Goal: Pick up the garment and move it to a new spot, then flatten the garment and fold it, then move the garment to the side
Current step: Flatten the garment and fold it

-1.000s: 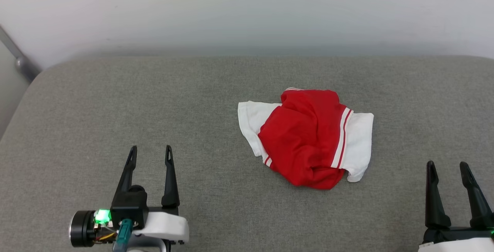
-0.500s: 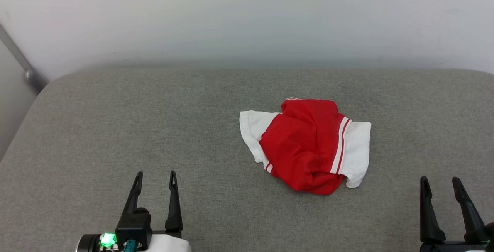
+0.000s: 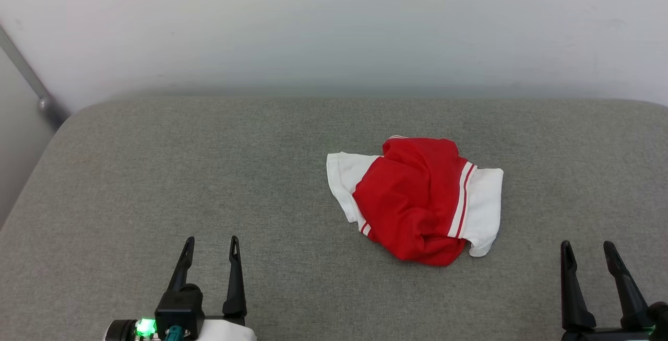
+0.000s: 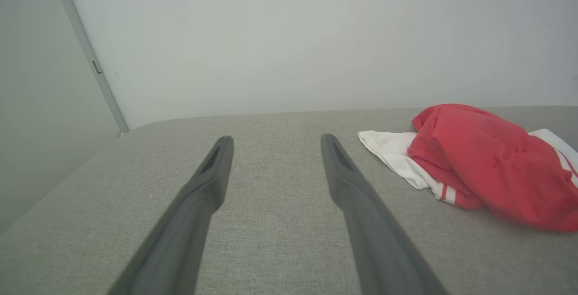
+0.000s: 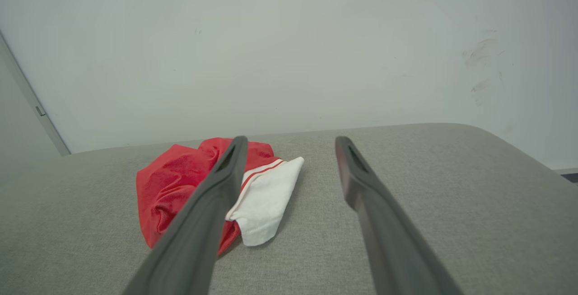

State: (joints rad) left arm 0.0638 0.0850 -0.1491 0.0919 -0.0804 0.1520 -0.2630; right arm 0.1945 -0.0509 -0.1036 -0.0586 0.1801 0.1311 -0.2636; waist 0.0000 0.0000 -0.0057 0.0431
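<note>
The garment (image 3: pixel 417 200) lies crumpled in a heap on the grey cushion, right of centre: red cloth with a white sleeve at each side and red-and-white striped bands. Its lettering is hidden in the folds. My left gripper (image 3: pixel 211 242) stands open near the front edge at the lower left, well clear of the heap. At the lower right my right gripper (image 3: pixel 587 247) is open too, with nothing between its fingers. In the left wrist view the garment (image 4: pixel 487 164) lies to the right of my left gripper (image 4: pixel 275 141). In the right wrist view the garment (image 5: pixel 189 182) lies left of my right gripper (image 5: pixel 291 143).
The grey upholstered cushion (image 3: pixel 156 174) spans the whole width, with rounded back corners. A white wall (image 3: pixel 334 27) rises right behind it. A grey metal bar (image 3: pixel 26 80) slants down at the far left.
The whole picture has shifted down, so the camera has moved. Both grippers sit lower in the picture than a second ago. The garment has not changed shape.
</note>
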